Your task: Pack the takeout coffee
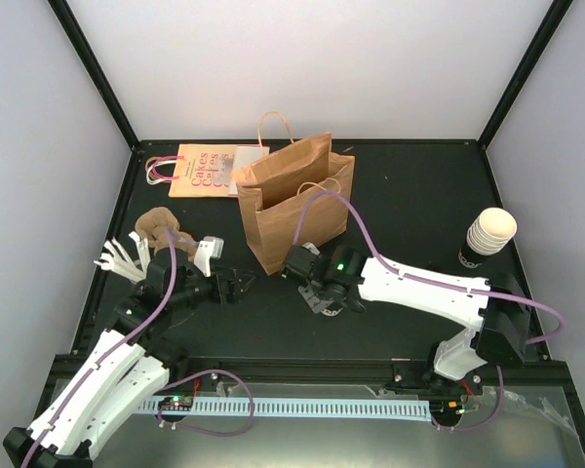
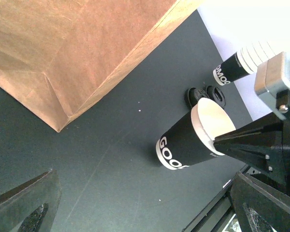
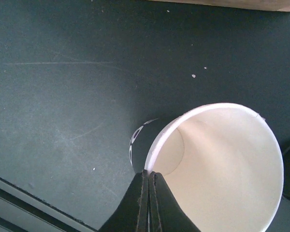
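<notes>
My right pincer [image 3: 148, 177] is pressed together on the rim of the cup [image 3: 222, 169], one finger inside the mouth and one outside, so all I hold is a thin strip of paper wall. The cup is black outside, cream inside and has no lid. It sits about mid-worktop [image 1: 409, 195], on the near side of the bag [image 1: 292, 210] and apart from it; I cannot tell whether its base touches the worktop. Its long axis, base to mouth, runs close to vertical as I judge it, with the mouth up and the narrow base down. My left pincer [image 1: 242, 287] is spread wide and holds nothing, low over the worktop left of the cup. The risks, as I see them: a pinch this small could buckle the rim, or let the cup swing or slip. The bag stands tall with nothing steadying it, so a base that clips its top edge could fold the wall in or tip the bag. Going in uncapped would also leave the empty cup unsealed. The lids [image 2: 195, 95] lie by the stack [image 2: 229, 71] near the right edge.
</notes>
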Tool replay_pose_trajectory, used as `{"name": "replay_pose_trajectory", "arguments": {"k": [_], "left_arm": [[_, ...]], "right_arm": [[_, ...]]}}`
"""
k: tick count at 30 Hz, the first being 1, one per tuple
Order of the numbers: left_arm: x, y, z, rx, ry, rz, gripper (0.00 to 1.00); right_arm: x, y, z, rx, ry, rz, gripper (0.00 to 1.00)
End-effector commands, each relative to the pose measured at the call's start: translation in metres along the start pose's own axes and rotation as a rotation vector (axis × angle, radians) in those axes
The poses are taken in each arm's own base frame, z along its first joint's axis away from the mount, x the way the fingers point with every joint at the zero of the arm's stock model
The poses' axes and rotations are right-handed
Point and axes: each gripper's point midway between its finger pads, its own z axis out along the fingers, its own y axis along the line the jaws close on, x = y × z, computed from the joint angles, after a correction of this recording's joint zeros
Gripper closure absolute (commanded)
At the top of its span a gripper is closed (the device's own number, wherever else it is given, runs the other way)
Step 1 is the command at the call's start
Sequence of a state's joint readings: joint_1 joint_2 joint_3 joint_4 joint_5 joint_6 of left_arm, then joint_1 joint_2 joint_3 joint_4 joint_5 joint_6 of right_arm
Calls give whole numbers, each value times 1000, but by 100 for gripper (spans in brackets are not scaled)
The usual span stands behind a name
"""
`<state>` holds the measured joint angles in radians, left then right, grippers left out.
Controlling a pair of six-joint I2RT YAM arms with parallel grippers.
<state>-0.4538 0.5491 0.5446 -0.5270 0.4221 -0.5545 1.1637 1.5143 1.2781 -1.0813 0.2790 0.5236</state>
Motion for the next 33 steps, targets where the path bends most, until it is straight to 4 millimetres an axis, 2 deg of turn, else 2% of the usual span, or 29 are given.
{"name": "replay_pose_trajectory", "arguments": {"k": [1,4,10,11,14,16,25,33], "left_arm": [[-4,-2,-3,0,-22,13,1],[-4,-2,-3,-3,-22,13,1],[-2,-1,-3,-7,-13,12,1],[-2,-1,-2,-8,-12,12,1],[-1,0,-3,-10,-10,11,1],[-1,-1,-3,-10,-9,15,1],[-3,-2,-5,-12,-11,26,1],[-2,-2,-6,-13,-10,28,1]], "right_arm": [[-11,0,2,70,-58,5,99],[-11,0,5,103,-62,-1,98],[-8,8,9,106,-49,-18,91],[-7,8,9,108,-45,-18,87],[-6,7,8,112,-40,-14,64],[-7,9,5,95,-49,-12,59],[-25,7,-34,31,-136,0,58],[-37,-20,-57,59,-212,58,57]]}}
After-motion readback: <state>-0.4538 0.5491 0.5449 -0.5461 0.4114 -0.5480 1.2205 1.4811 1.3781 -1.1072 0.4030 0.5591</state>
